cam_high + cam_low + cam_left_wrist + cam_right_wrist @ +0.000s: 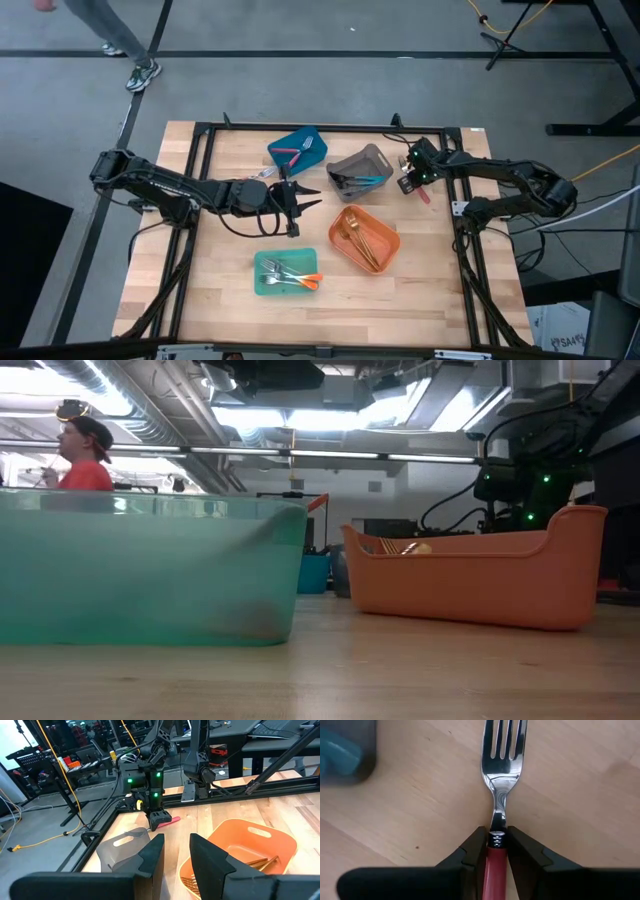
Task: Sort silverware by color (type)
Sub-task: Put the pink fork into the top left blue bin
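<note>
A fork with silver tines and a pink-red handle is near the table's far right, beside the grey bin. My right gripper is part open around it and points down there; the left wrist view shows it too. My left gripper hangs open over mid-table, between the blue bin and the orange bin. Pink-handled pieces lie in the blue bin, blue-handled in the grey, gold in the orange, orange-handled in the teal bin. My right gripper straddles the fork's handle at its tine end, just behind the neck, with its two fingers. The fingers come from above. The tines stick out ahead of them and the handle's free end shows behind. Whether the fork is lifted off the wood, I cannot tell.
The four bins cluster around mid-table. A black frame borders the wooden top. Bare wood lies at the table's left and along its near edge. In the low view the teal bin and orange bin fill the foreground; a person is in the room behind.
</note>
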